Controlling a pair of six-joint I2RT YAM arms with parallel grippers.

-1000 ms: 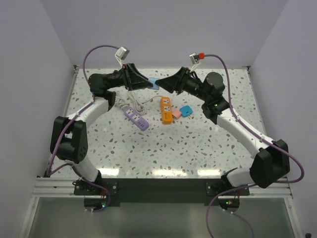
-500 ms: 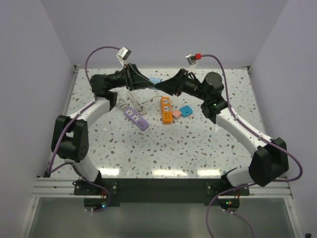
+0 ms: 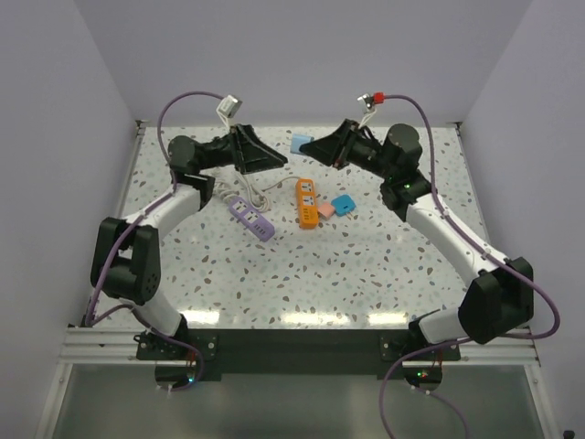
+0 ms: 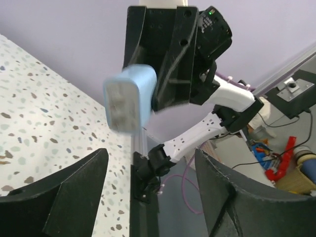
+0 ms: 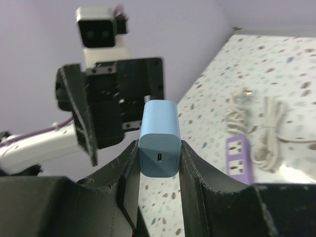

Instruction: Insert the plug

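The plug (image 5: 159, 143) is a light blue charger block held in the air over the far side of the table. My right gripper (image 5: 159, 159) is shut on it, a finger pressed against each side. From above, the plug (image 3: 298, 141) pokes out of the right gripper (image 3: 311, 147), and the left gripper (image 3: 278, 164) faces it a short way to the left. In the left wrist view the plug (image 4: 129, 96) looks blurred, out beyond my left gripper (image 4: 148, 185), which is open and empty. A purple power strip (image 3: 250, 216) and an orange one (image 3: 306, 202) lie on the table below.
A coiled white cable (image 3: 260, 190) runs from the purple strip. A pink block (image 3: 324, 209) and a blue block (image 3: 343, 204) lie right of the orange strip. The speckled table (image 3: 302, 265) has walls on its left, right and far sides.
The left gripper has opened and let go of the plug. The right gripper has shut on the plug and carried it slightly right.
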